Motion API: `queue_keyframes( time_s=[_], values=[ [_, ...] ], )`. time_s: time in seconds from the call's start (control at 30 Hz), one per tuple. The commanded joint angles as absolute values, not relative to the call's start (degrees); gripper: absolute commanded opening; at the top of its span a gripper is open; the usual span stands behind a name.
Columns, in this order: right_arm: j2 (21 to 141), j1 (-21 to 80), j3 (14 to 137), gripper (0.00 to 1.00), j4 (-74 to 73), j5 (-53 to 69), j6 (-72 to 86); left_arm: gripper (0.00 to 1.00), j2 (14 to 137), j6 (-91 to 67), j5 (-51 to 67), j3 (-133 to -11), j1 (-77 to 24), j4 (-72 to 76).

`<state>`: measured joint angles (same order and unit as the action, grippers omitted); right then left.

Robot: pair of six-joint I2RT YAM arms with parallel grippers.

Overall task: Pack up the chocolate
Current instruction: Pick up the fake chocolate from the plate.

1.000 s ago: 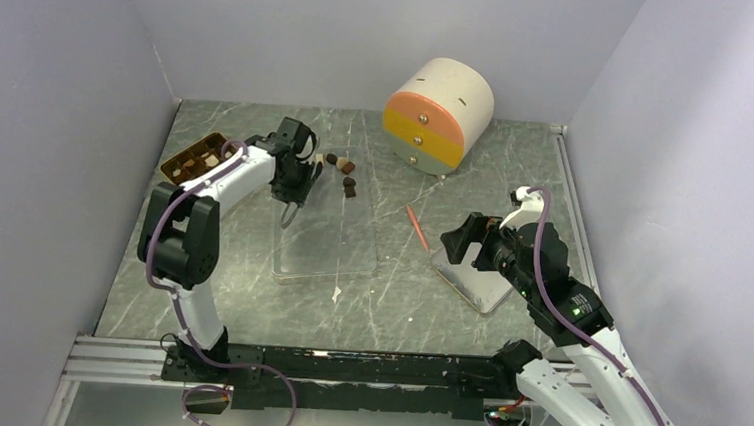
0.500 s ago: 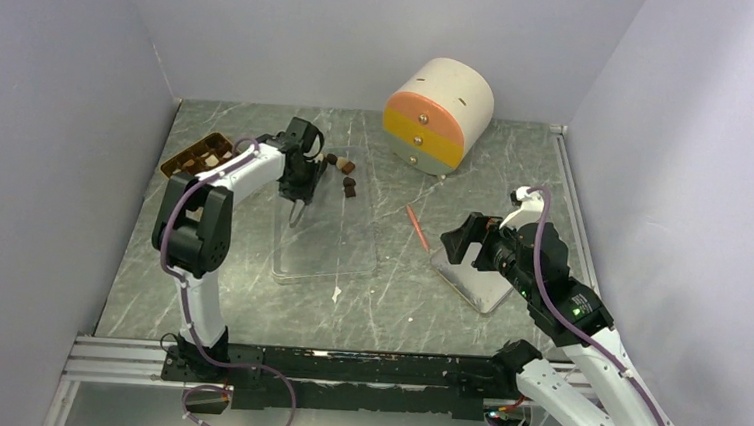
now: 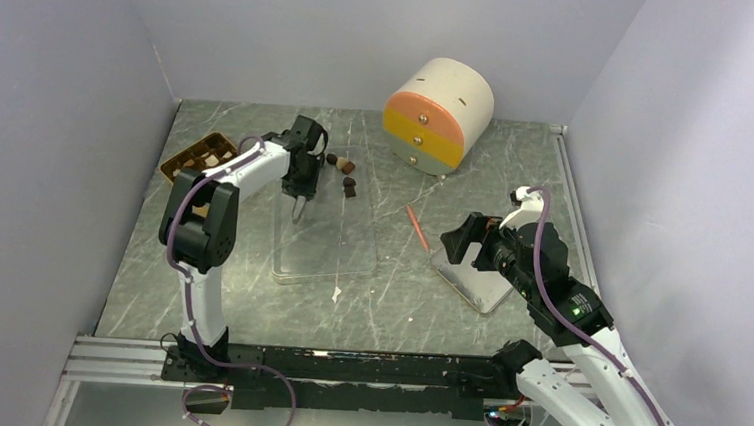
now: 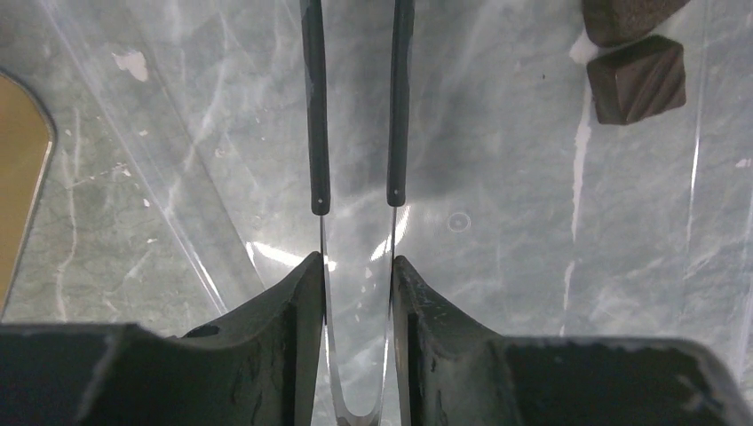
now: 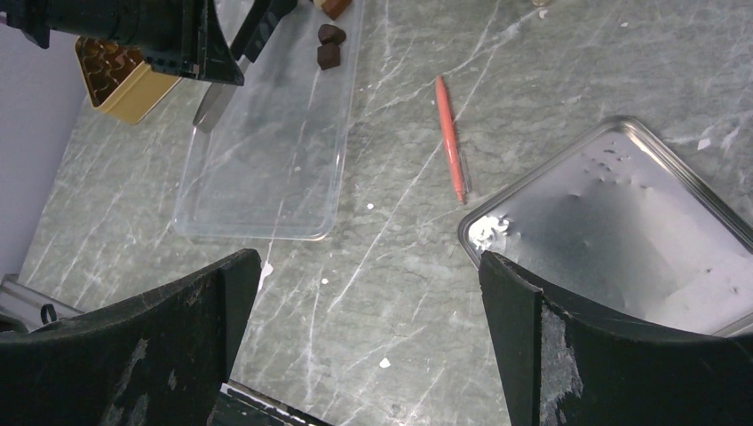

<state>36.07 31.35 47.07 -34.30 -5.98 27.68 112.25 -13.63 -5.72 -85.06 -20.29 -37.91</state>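
Note:
Several chocolate pieces (image 3: 346, 174) lie at the far end of a clear plastic tray (image 3: 326, 245), dark and mid-brown. Two dark ones (image 4: 638, 78) show at the top right of the left wrist view. My left gripper (image 3: 301, 183) hangs just left of them, shut on metal tweezers (image 4: 315, 133) with black tips. The tweezer tips stand apart with nothing between them, over the clear tray. A golden-brown compartmented tray (image 3: 197, 152) holding a few pieces sits at the far left. My right gripper (image 5: 368, 262) is open and empty over the table at the right.
An orange-red pen (image 3: 416, 226) lies between the clear tray and a metal tin (image 3: 473, 282) below the right gripper. A round drawer unit in cream, orange and yellow (image 3: 438, 114) stands at the back. Walls close in on three sides.
The left arm's elbow has swung right and the tweezers have shifted slightly right and away, toward the chocolates. The right arm has not moved.

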Motion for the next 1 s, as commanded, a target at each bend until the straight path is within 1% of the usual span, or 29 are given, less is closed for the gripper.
queue_keyframes(
  time_s=[0.0,0.47,0.6,0.8,0.97],
  values=[
    [36.21,31.68,47.83,0.99,-33.11,-7.12,27.85,0.35,112.93,-15.29,-8.45,-88.72,-20.48,-37.96],
    [36.25,31.72,48.51,0.99,-33.62,-7.64,27.48,0.33,114.97,-15.47,-8.25,-90.22,-20.48,-38.82],
    [36.30,31.65,48.67,0.99,-33.42,-7.27,27.51,0.28,114.26,-15.17,-8.27,-90.33,-20.48,-39.55],
    [36.19,31.67,48.63,0.99,-33.25,-7.18,27.51,0.21,111.94,-14.38,-7.92,-89.75,-20.48,-41.13],
    [36.25,31.72,48.78,0.99,-33.19,-6.91,27.52,0.20,109.12,-14.21,-7.83,-87.43,-20.48,-41.76]
  ],
)
